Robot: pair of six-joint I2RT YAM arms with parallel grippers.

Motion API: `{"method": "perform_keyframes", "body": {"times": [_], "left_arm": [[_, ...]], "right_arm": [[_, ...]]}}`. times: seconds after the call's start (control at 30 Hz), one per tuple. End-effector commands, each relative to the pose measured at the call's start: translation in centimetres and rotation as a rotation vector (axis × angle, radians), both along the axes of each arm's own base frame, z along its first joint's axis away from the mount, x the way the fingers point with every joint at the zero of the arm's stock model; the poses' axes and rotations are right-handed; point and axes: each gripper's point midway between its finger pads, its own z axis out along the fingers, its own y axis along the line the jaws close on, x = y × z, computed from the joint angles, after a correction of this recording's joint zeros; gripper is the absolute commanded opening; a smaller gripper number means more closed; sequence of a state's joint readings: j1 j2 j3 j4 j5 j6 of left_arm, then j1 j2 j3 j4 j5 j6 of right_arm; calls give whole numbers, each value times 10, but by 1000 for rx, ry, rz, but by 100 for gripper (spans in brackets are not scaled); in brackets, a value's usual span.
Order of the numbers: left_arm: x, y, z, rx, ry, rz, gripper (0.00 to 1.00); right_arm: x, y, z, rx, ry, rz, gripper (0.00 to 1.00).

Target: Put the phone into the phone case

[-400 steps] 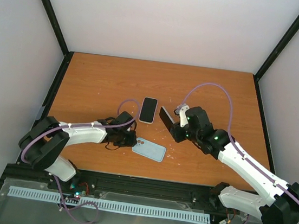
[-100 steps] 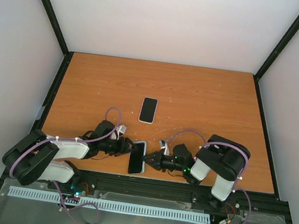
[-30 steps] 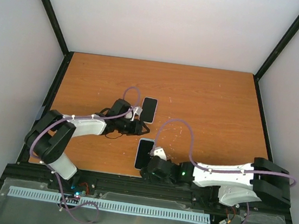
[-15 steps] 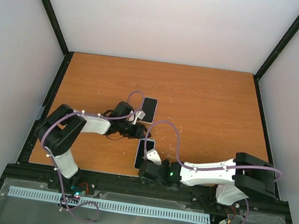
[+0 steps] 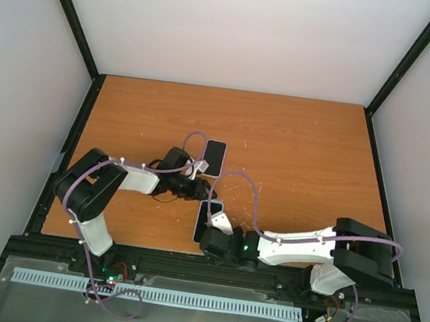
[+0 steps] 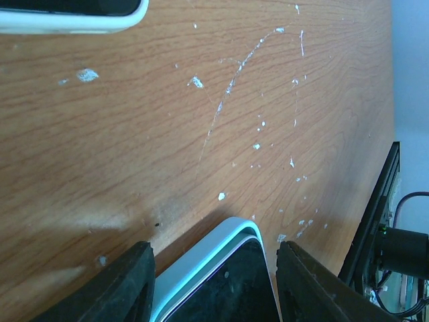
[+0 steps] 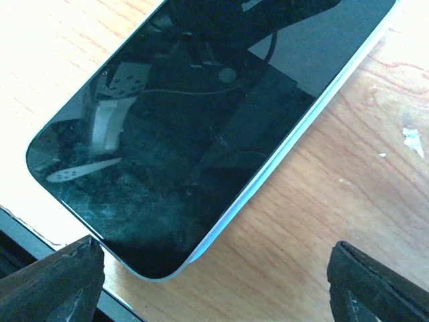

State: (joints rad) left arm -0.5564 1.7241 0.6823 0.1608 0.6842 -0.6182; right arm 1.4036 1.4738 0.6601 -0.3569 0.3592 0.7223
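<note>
White walls [image 5: 239, 30] enclose the scratched wooden table [image 5: 296, 139]; left fingers [image 6: 127, 282] and right fingers [image 7: 50, 275] gape apart.

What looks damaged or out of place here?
The wooden table is scuffed: white scratches and flecks mar it near the cased phone, whose screen looks dusty and smudged.

Left claw [image 6: 214, 285], right claw [image 7: 214, 282] seemingly agape

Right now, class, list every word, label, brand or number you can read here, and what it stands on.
None can be read. The near phone shows only a dark, smudged screen; the far phone and the table bear no readable marks.
</note>
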Motion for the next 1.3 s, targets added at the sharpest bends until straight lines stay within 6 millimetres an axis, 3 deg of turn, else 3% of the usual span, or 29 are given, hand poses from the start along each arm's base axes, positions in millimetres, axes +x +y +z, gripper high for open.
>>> {"method": "perform_keyframes", "body": {"times": [0.0, 0.47, 0.9, 1.27], "left_arm": [[-15, -4, -4, -26, 21, -55, 50], [-36, -11, -14, -17, 62, -83, 48], [-48, -6, -23, 10, 92, -80, 45], [-54, -9, -21, -7, 106, -80, 44]], "right_arm": [[12, 5, 7, 40, -31, -10, 87], [28, -5, 6, 42, -70, -63, 72], [41, -20, 2, 56, -104, -140, 46], [46, -17, -9, 57, -64, -121, 40]]}}
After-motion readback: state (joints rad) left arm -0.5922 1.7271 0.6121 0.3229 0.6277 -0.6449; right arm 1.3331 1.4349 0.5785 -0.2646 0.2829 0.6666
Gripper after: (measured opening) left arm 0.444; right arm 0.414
